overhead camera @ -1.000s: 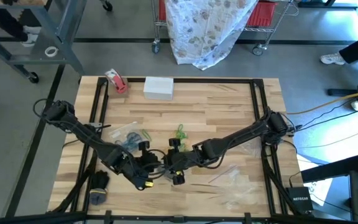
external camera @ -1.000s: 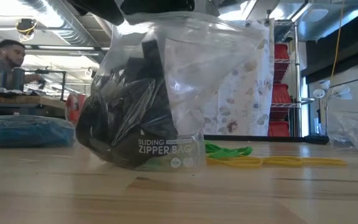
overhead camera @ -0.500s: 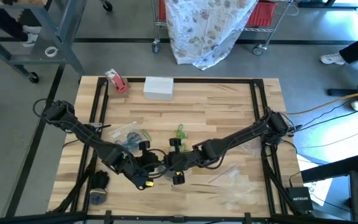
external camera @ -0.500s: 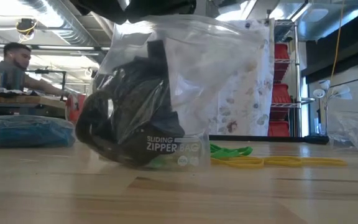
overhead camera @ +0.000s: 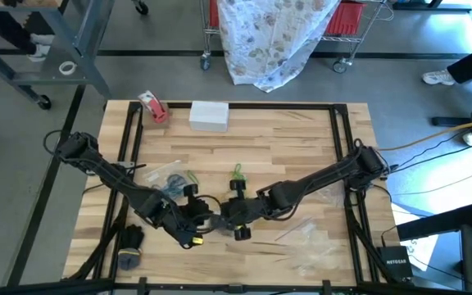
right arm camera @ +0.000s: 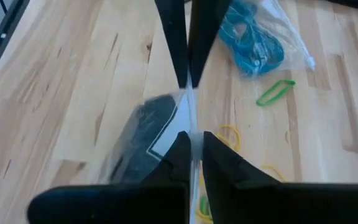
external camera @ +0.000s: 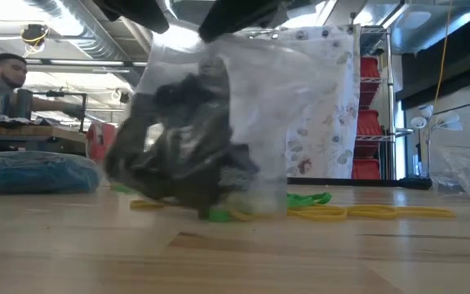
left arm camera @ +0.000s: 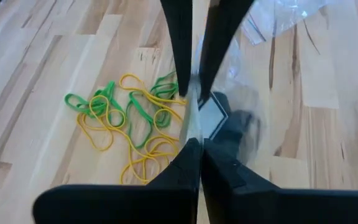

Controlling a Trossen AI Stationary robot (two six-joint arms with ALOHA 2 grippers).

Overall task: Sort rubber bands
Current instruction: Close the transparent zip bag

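The left gripper (overhead camera: 206, 220) and the right gripper (overhead camera: 222, 215) meet nose to nose in the lower middle of the high view, both pinched narrow on the top edge of one clear bag (overhead camera: 212, 220) between them. The left arm runs in from the table's left edge, sloping down to the right; the right arm reaches from the right edge, stretched long and low toward the left. Above the grippers lies a small green rubber band (overhead camera: 237, 173). A second bag of blue bands (overhead camera: 173, 184) sits just left of centre. A red-and-white tape roll (overhead camera: 153, 106) and a white box (overhead camera: 209, 115) rest near the top edge of the table (overhead camera: 285, 139).

In the low view the held bag (external camera: 210, 131) fills the centre, hanging from dark fingers at the top of the frame, its lower part dark with black bands (external camera: 178, 151). Yellow bands (external camera: 357, 212) and green bands (external camera: 304, 198) lie on the wood at its foot, to the right. A person (external camera: 2, 77) sits at the far left.

In the left wrist view the left gripper (left arm camera: 197, 146) is closed on the bag's edge, and the right arm's fingers (left arm camera: 180, 43) come down from the top to the same edge. A tangle of yellow and green bands (left arm camera: 129, 124) lies at centre left.

In the right wrist view the right gripper (right arm camera: 191, 140) clamps the bag rim, with the left arm's fingers (right arm camera: 173, 37) opposite. The blue bands (right arm camera: 253, 37) lie at upper right, one green loop (right arm camera: 275, 92) just below them.
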